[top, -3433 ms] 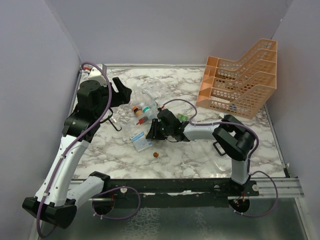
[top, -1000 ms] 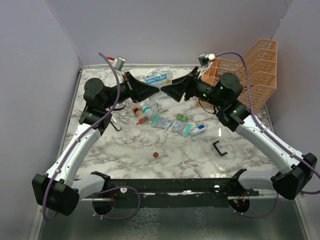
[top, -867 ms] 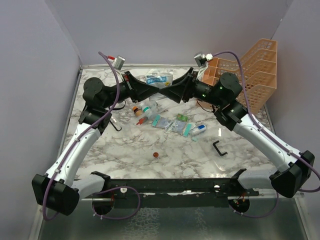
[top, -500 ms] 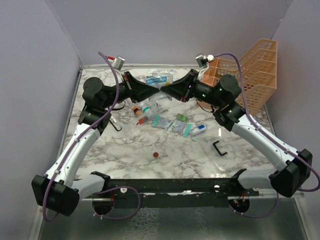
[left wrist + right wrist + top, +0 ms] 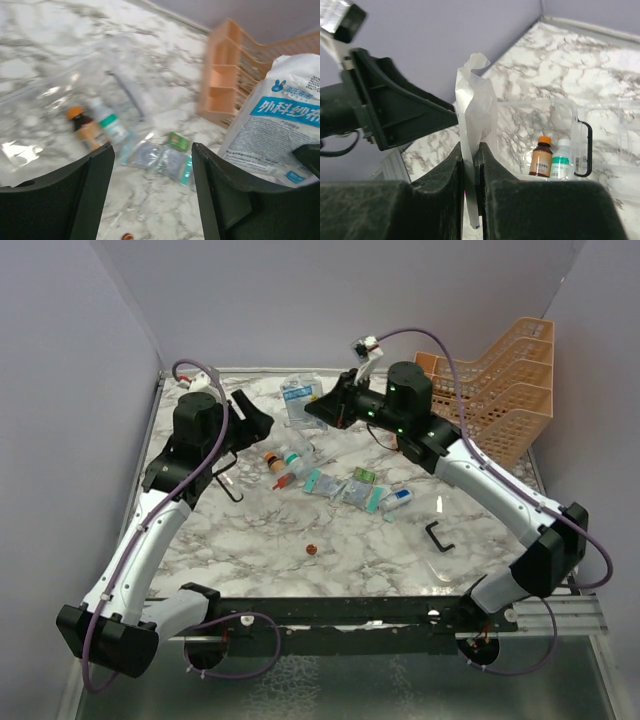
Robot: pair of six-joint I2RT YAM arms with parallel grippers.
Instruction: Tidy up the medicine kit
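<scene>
One sachet (image 5: 301, 400) aloft near medicine kit (image 5: 555, 102) | right pincer (image 5: 469, 150) pinches its edge | left pincer (image 5: 152, 150) spread, empty | prob. light, floppy, slick; hold at seam.

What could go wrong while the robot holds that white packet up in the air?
The right jaws pinch the thin white gauze packet high over the table, so it might slip and fall. The open left jaws sit close beside it, so they might bump it. The packet looks big next to the clear medicine kit holding bottles, so lowering it in could shove them about.
</scene>
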